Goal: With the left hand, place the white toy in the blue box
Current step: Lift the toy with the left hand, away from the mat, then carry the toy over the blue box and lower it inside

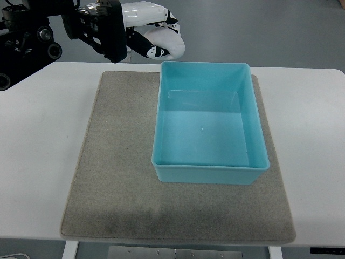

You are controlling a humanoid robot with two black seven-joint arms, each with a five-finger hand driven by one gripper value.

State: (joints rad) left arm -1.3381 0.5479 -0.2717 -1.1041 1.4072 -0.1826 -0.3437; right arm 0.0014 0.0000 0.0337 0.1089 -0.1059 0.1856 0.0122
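A white rectangular desk (43, 135) fills most of the top view, and a grey felt-like rectangular mat (118, 178) lies flat across its middle. On the right half of the mat stands an open, light blue rectangular plastic box (210, 174) with rounded corners and smooth walls; its far rim reaches the mat's far edge. The inside of the box shows only its bare blue floor.

The left arm comes in from the upper left corner, a dark assembly of black joints and cables, and ends in the left hand (153, 35) with a white shell and black segments at the finger joints. The hand sits above the far edge of the desk, just beyond the mat and just left of the box's far left corner. Its fingers (145, 46) are curled inward around a rounded white shape (172, 46) that shows at the hand's right end; from this angle I cannot tell for certain whether that shape is the white toy or part of the hand's own casing. No white toy shows anywhere on the mat, on the bare desk or inside the box.

Below the desk's near edge, parts of its white frame (70, 249) show.
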